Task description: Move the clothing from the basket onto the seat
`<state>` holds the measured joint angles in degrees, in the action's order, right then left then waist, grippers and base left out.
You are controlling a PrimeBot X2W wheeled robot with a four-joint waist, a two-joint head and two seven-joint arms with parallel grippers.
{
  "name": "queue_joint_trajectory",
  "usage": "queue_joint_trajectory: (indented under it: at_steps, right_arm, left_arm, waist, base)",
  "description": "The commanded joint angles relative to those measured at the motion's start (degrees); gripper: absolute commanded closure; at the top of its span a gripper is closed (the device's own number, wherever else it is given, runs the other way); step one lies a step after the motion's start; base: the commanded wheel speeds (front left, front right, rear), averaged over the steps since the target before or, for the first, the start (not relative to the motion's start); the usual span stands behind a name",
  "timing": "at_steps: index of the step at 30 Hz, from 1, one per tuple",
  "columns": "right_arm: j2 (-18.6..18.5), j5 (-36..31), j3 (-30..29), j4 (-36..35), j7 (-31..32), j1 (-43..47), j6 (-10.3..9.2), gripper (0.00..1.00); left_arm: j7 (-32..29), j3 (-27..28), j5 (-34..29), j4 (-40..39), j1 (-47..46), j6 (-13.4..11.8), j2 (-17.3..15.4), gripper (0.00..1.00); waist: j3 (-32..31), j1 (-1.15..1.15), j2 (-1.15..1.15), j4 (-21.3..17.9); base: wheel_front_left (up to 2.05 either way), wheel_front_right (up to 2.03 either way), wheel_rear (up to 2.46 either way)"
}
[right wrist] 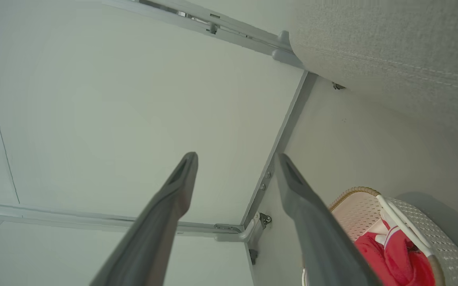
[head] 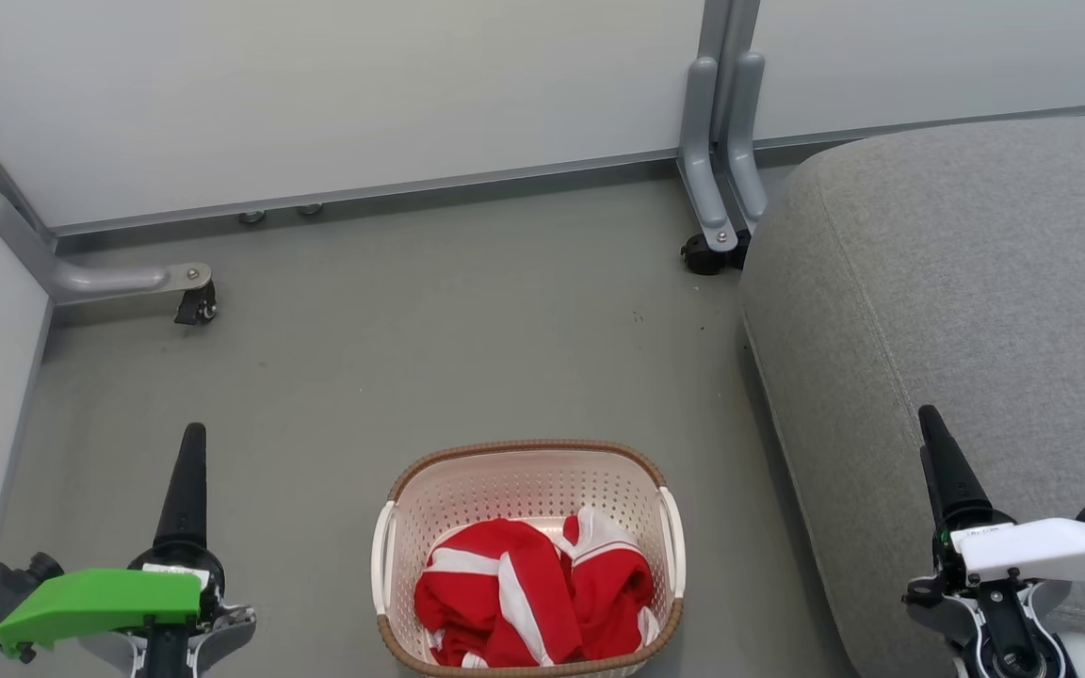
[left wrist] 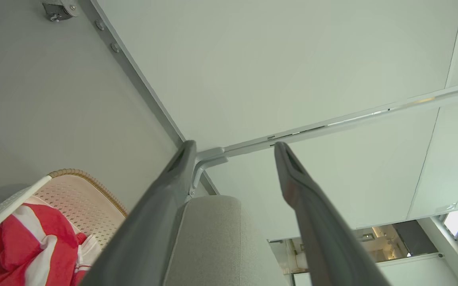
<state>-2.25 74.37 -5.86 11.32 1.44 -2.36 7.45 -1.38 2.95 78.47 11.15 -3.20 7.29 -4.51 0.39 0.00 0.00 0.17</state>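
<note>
The cream perforated basket with a brown rim stands on the floor at the bottom centre. The clothing, crumpled red fabric with white stripes, lies inside it. The large grey seat takes up the right side, its edge close to the basket. My left gripper is left of the basket, fingers pointing up and away. My right gripper hovers over the seat's near part. In the wrist views the left gripper and the right gripper stand open with nothing between the fingers. Basket and clothing show at the views' edges.
Pale partition walls close off the back and left. Their grey metal feet with casters rest on the grey floor that stretches between walls, basket and seat.
</note>
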Motion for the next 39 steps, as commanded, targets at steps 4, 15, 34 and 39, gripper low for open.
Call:
queue_joint_trajectory:
  at_steps: [4, 15, 34, 39]
  right_arm:
    - [-0.3, -6.9, 1.0, -2.8, -1.4, 0.4, 0.02, 0.00]
    - [-0.4, -21.0, 3.0, -5.9, -3.9, 2.1, 0.02, 0.00]
    - [-0.5, -35.4, 4.2, -8.3, -7.4, 4.5, 0.03, 0.00]
    - [-0.5, -37.8, 5.2, -8.2, -8.3, 5.1, 0.03, 0.00]
  left_arm:
    - [1.3, -0.3, -6.9, -4.4, 0.1, 0.1, -0.6, 0.00]
    - [3.8, -2.5, -19.1, -7.6, 1.3, 0.1, -1.8, 0.00]
    - [7.4, -6.3, -34.1, -10.7, 3.5, 0.2, -3.6, 0.00]
    - [8.2, -7.3, -36.6, -10.1, 4.1, 0.2, -4.2, 0.00]
  waist:
    - [0.1, 0.00, 0.00, 0.0]
    - [0.0, 0.00, 0.00, 0.4]
    - [-0.7, 0.00, 0.00, 0.6]
    - [-0.8, 0.00, 0.00, 0.5]
  base:
    - [0.00, 0.00, 0.00]
    - [0.00, 0.00, 0.00]
    - [0.00, 0.00, 0.00]
    - [0.00, 0.00, 0.00]
